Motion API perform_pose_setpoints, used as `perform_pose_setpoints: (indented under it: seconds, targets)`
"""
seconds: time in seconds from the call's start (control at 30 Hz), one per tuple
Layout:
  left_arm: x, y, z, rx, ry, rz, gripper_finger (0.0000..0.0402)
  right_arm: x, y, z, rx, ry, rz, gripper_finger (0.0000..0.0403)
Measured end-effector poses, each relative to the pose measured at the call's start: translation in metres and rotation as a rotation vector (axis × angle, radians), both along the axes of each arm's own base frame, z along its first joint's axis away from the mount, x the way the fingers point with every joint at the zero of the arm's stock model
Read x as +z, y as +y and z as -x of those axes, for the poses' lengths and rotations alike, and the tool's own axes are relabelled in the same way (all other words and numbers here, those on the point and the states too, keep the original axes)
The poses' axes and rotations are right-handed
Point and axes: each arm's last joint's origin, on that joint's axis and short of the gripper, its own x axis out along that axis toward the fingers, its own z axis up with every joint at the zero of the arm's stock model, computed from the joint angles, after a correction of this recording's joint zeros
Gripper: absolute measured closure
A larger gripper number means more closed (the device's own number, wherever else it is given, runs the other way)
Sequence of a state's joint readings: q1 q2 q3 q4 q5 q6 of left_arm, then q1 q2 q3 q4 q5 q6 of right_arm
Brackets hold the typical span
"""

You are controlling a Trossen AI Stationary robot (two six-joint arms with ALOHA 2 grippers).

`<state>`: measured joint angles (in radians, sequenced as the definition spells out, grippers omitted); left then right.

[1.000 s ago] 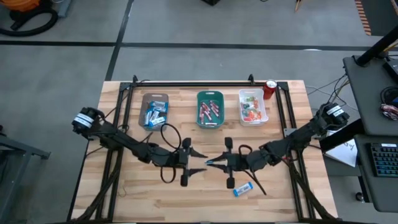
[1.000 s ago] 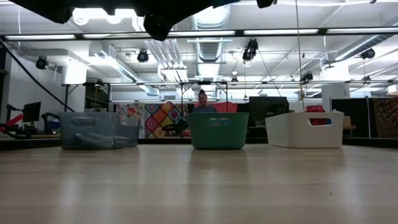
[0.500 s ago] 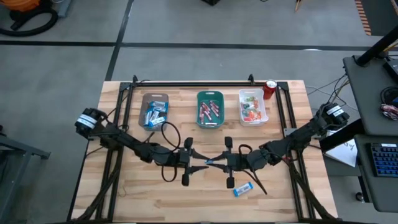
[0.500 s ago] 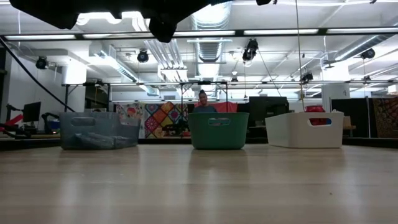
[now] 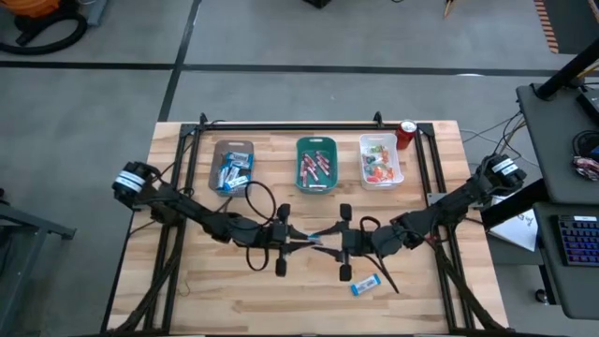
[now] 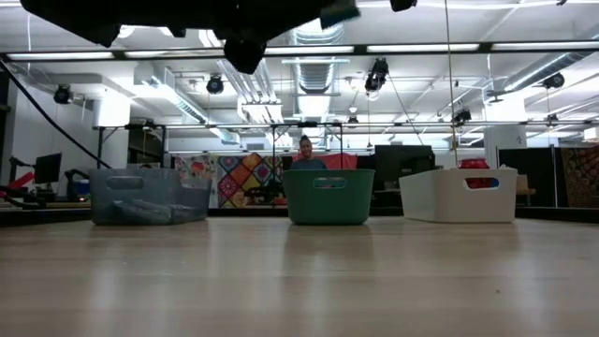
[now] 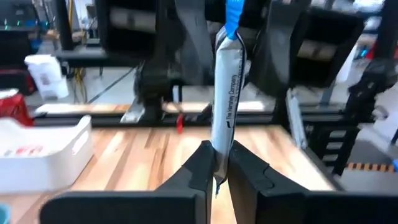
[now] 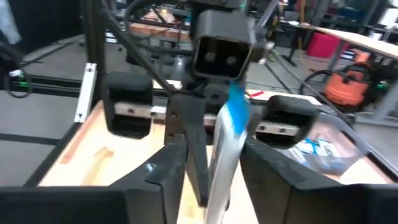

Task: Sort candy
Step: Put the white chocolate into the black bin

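A wooden counter (image 5: 309, 281) stands on a grey floor, and behind it the low view shows a big workshop room with ceiling lamps and a colourful quilt on the far wall. Along the far edge of the counter three trays are in one row: a brown tray (image 5: 232, 168) with blue-and-white candies, a teal tray (image 5: 316, 164) with red and pink sticks, and a white tray (image 5: 380, 160) with small red, orange and green pieces. A red can (image 5: 406, 134) stands just beside the white tray, near the far right corner.

In the middle of the counter the two arms meet tip to tip. The left claw (image 7: 216, 163) is closed on one end of a blue-and-white candy bar (image 7: 227, 93), which is lifted above the wood. The right claw (image 8: 208, 163) has its fingers on both sides of the other end of the same bar, but they stand apart from it and do not press it. One more blue-and-white candy (image 5: 366, 285) lies alone on the counter, near the front edge and close to the right arm.
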<state>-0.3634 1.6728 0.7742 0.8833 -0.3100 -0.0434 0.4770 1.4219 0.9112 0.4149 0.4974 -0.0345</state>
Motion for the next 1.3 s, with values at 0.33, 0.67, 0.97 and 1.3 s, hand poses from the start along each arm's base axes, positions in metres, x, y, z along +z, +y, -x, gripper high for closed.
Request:
perform_pose_setpoints:
  seconds: [0.33, 0.67, 0.97, 1.3]
  targets:
    - [0.006, 0.018, 0.026, 0.285, 0.291, -0.018, 0.0396, 0.005, -0.011, 0.011, -0.208, 0.042, -0.022, 0.0209]
    - [0.019, 0.084, 0.102, 0.78, 0.661, 0.109, 0.0397, -0.003, -0.019, 0.014, -0.332, 0.095, -0.113, 0.0207]
    - [0.008, 0.171, 0.137, 1.124, 0.99, 0.261, 0.0395, -0.005, -0.019, 0.014, -0.34, 0.1, -0.143, 0.0206]
    - [-0.003, 0.201, 0.138, 1.207, 1.093, 0.203, 0.0343, -0.01, -0.02, 0.016, -0.357, 0.146, -0.168, 0.0206]
